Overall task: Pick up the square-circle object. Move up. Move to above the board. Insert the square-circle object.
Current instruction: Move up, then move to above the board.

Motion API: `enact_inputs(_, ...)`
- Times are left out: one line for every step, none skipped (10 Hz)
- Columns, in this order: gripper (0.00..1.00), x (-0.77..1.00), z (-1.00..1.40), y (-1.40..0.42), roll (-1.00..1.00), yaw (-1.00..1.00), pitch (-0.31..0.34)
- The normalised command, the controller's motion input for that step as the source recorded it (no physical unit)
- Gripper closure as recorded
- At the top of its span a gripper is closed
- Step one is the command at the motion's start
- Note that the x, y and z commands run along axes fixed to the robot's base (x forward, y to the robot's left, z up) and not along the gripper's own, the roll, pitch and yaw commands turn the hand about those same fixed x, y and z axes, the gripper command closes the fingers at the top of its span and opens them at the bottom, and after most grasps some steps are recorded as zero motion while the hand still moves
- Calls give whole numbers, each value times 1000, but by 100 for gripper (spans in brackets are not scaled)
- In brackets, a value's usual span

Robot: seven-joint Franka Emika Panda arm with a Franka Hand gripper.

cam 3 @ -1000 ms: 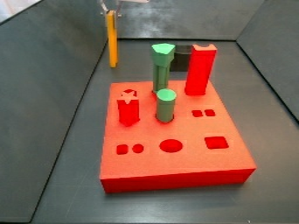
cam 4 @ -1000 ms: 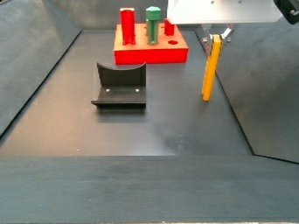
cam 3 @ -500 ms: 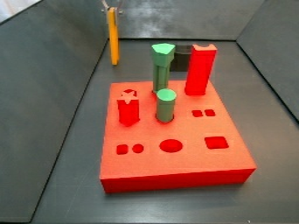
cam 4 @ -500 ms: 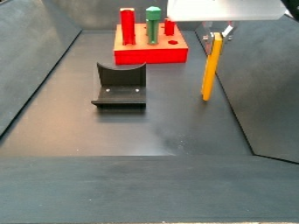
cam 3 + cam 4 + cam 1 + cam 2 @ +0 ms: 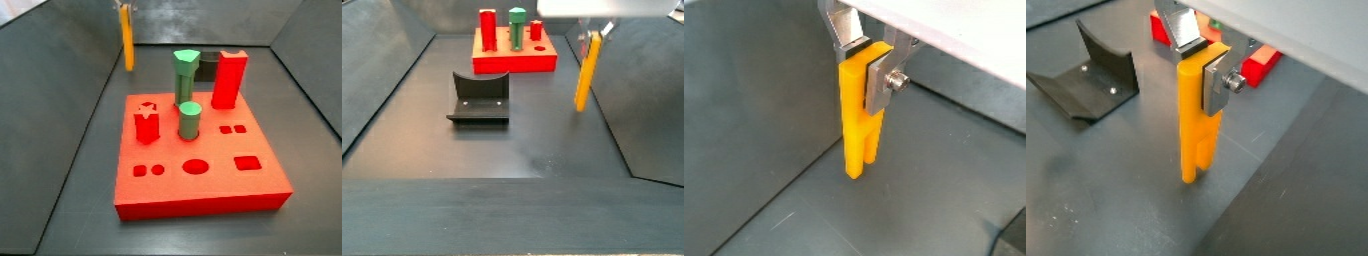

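Note:
My gripper point(image 5: 865, 62) is shut on the top of the square-circle object point(image 5: 858, 120), a tall thin orange-yellow piece with two prongs hanging down. It also shows in the other wrist view point(image 5: 1197, 120), held by the gripper point(image 5: 1204, 62). In both side views the object point(image 5: 128, 40) point(image 5: 587, 70) hangs upright above the dark floor, clear of it. The board point(image 5: 201, 185) point(image 5: 509, 62) is a flat red block with round and square holes, set with green and red pegs. It lies apart from the held piece.
The fixture point(image 5: 478, 98), a dark L-shaped bracket, stands on the floor near the board; it also shows in a wrist view point(image 5: 1086, 75). Tall green point(image 5: 186, 75) and red point(image 5: 229, 80) pegs stand on the board. Grey walls enclose the floor.
The gripper has risen with the square-circle object; the piece hangs a little higher above the floor than one second ago.

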Motion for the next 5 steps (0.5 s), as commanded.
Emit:
enact_inputs(100,11,670,13,4,-31,44)
enact_inputs(100,14,475,20,11,-28,69)
enact_inputs(100,15,371,22,15,-27,79)
enact_inputs(100,76,1000,382,-12,-128,-58)
enact_inputs(100,75,1000,404,-18,-120,-41)
